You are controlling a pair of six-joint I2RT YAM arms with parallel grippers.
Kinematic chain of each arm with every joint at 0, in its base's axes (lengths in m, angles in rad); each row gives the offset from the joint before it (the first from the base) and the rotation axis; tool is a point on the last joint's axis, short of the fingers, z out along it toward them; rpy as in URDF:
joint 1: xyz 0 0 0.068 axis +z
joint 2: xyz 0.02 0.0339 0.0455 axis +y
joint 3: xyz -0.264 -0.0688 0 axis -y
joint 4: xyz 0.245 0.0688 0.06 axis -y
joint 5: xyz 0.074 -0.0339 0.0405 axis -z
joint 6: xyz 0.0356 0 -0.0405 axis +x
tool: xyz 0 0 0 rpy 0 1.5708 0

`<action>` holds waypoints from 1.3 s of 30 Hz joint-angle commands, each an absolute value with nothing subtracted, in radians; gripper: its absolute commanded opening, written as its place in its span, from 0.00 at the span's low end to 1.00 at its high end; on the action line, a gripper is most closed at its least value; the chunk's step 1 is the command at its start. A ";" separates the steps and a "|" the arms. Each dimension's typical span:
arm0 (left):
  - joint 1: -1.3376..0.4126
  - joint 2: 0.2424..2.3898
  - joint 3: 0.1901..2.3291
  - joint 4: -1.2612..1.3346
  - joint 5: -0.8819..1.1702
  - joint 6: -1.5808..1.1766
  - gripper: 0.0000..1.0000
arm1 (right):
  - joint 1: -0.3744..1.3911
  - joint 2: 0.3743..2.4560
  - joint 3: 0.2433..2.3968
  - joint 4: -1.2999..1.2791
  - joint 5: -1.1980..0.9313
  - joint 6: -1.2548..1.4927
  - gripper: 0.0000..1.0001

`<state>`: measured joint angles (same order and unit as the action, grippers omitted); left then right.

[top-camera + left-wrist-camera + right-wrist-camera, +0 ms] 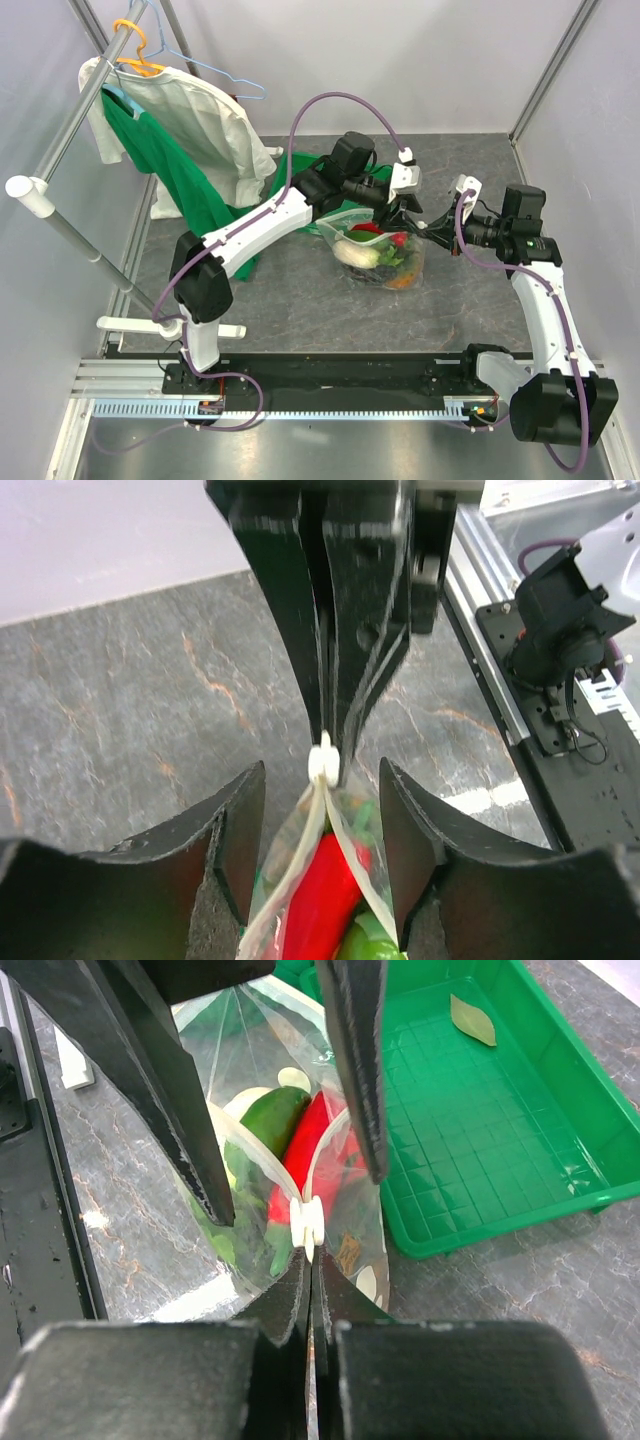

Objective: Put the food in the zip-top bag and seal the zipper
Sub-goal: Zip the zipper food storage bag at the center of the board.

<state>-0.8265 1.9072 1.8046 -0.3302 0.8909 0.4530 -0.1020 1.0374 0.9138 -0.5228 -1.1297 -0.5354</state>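
Grey marbled tabletop (300, 290), filled zip-top bag (385, 255) at its middle: sealing step, mouth not yet shut.
Food (372, 248) lies inside the bag, just in front of the green tray (470, 1160). Right fingers (285, 1305) are clenched on the zipper (318, 800) end beside the white slider (307, 1222). Left fingers (235, 840) stand released, one either side of the gaping mouth. Next, I judge, the left must pinch the slider and draw it along the mouth while the right anchors the end.
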 commanded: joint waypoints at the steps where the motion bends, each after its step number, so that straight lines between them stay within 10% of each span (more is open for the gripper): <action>1: -0.842 1.933 1.870 -0.291 0.887 0.413 0.56 | -0.100 1.005 0.907 -0.485 -1.181 -0.558 0.00; 11: -0.845 1.956 1.873 -0.324 0.876 0.445 0.46 | -0.100 0.991 0.897 -0.485 -1.161 -0.555 0.00; 18: -0.836 1.956 1.871 -0.339 0.850 0.445 0.13 | -0.104 0.979 0.891 -0.485 -1.112 -0.554 0.00; 39: -0.749 1.882 1.795 -0.495 0.854 0.540 0.04 | -0.160 0.965 0.884 -0.483 -1.123 -0.549 0.00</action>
